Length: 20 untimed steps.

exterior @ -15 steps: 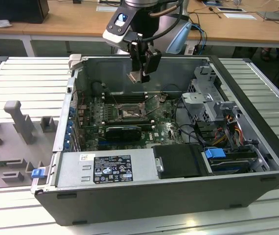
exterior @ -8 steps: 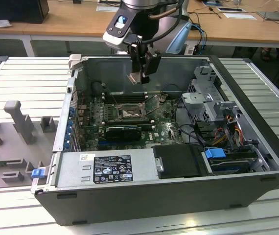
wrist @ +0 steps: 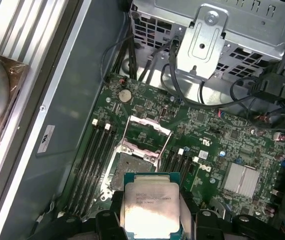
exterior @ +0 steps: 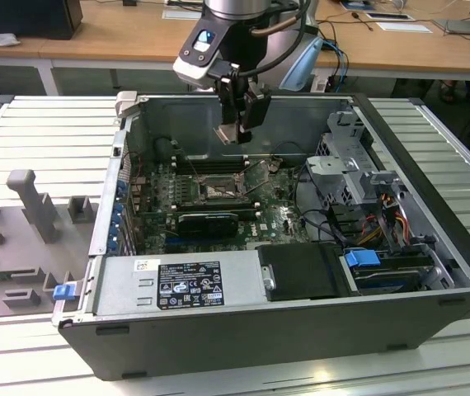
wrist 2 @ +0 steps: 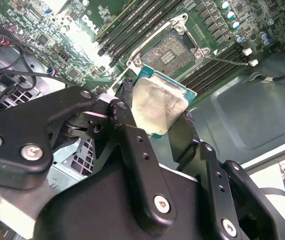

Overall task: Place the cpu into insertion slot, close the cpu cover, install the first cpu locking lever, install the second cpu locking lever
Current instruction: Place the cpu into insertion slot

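Upper middle of the exterior view, over the open computer case (exterior: 301, 330), the gripper (exterior: 233, 132) clamps the cpu (wrist: 150, 210) by its edges, well clear of the motherboard (exterior: 276, 216). Down below, the insertion slot (wrist: 130, 167) lies bare, the cpu cover (wrist: 140, 149) swung open. Nothing seated yet: all four steps are left.

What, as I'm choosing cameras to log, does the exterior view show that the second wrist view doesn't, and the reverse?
Exterior view adds the open computer case, its power supply and the slatted table around it. Second wrist view adds a close look at the pale face of the cpu and the contact grid of the insertion slot. Both share the gripper shut on the cpu, held clear of the uncovered slot.
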Tool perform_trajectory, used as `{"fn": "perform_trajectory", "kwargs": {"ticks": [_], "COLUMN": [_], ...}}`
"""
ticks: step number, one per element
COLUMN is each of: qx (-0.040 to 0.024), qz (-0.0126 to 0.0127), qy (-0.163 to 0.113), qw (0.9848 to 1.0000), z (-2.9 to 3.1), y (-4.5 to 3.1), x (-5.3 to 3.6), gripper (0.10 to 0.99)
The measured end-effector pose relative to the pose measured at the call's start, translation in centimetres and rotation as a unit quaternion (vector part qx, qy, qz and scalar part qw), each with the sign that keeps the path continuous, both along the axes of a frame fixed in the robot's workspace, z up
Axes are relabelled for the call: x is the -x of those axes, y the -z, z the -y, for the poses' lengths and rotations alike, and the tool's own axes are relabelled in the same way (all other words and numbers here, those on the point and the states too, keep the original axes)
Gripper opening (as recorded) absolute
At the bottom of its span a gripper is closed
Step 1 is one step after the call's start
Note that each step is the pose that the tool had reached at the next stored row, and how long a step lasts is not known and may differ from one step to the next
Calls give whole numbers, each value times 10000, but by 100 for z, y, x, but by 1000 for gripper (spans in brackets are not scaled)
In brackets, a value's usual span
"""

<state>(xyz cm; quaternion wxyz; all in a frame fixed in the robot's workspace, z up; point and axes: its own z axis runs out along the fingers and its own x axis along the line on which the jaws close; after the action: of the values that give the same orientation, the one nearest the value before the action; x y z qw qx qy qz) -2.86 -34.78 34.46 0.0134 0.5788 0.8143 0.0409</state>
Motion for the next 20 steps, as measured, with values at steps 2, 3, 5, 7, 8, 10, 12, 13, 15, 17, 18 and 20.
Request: {"fn": "perform_trajectory", "kwargs": {"ticks": [2,3,5,7,8,10,12,13,15,17,18,20], "qx": [0,0,0,0,0,-1,0,0,1,0,0,1], "qz": [0,0,0,0,0,0,0,0,0,0,0,0], "qy": [7,8,12,17,20,24,30,32,37,52,79,227], "qw": [10000,10000,10000,10000,10000,10000,10000,10000,10000,10000,10000,9997], "z": [0,0,0,0,0,0,0,0,0,0,0,0], "y": [7,10,14,23,26,32,39,42,52,65,71,82], "x": [0,0,0,0,0,0,0,0,0,0,0,0], "gripper": [525,525,525,525,525,525,525,525,525,525,525,525]}}
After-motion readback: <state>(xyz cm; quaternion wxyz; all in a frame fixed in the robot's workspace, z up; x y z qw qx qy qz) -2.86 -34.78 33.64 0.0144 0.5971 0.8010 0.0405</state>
